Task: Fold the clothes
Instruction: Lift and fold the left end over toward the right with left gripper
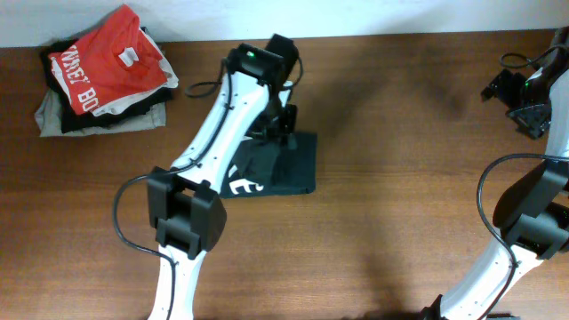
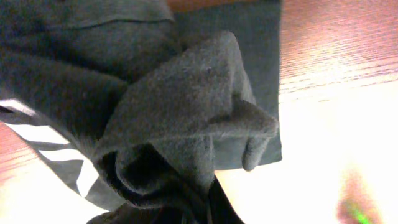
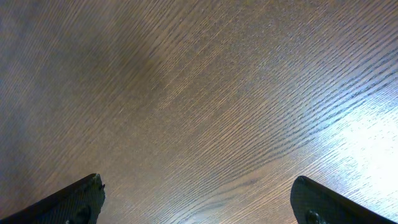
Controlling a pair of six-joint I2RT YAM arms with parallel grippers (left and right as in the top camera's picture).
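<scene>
The dark charcoal garment [image 1: 283, 167] with white print marks lies folded small at the table's middle. My left gripper [image 1: 277, 120] is over its far edge and shut on a bunched fold of the fabric [image 2: 186, 124], lifted above the flat layers; the fingers' dark tips show at the bottom centre of the left wrist view. White print stripes show at lower left there. My right gripper [image 1: 524, 93] is open and empty at the far right of the table; its two fingertips [image 3: 196, 199] hang over bare wood.
A pile of folded clothes with a red T-shirt [image 1: 100, 64] on top sits at the table's far left corner. The left arm [image 1: 209, 160] stretches across the garment's left side.
</scene>
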